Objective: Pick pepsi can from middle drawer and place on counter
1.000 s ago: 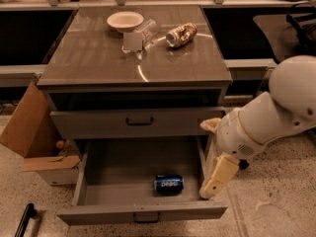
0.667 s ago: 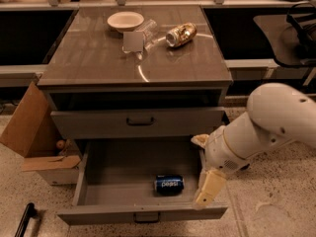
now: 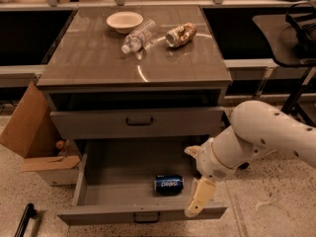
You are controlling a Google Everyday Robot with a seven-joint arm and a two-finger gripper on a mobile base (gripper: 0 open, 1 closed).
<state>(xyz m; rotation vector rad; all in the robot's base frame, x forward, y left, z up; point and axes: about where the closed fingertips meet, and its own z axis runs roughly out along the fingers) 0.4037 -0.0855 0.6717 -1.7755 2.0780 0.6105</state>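
Observation:
The pepsi can (image 3: pixel 168 184) is blue and lies on its side on the floor of the pulled-out middle drawer (image 3: pixel 118 172), near the front wall. My gripper (image 3: pixel 190 182) is just right of the can, over the drawer's front right corner, at the end of the white arm (image 3: pixel 266 137). Its cream fingers (image 3: pixel 200 199) stand apart with nothing between them, and it does not touch the can. The counter (image 3: pixel 98 58) is the glossy grey-brown cabinet top above.
On the counter stand a white bowl (image 3: pixel 124 20), a clear plastic bottle (image 3: pixel 139 35) on its side and a gold-brown can (image 3: pixel 180 34). The upper drawer (image 3: pixel 138 121) is shut. A cardboard box (image 3: pixel 30 132) stands left of the cabinet, a dark chair (image 3: pixel 296 38) at the right.
The arm and gripper have moved left and down, from beside the drawer's right edge to over its front right corner, closer to the pepsi can. The can has not moved.

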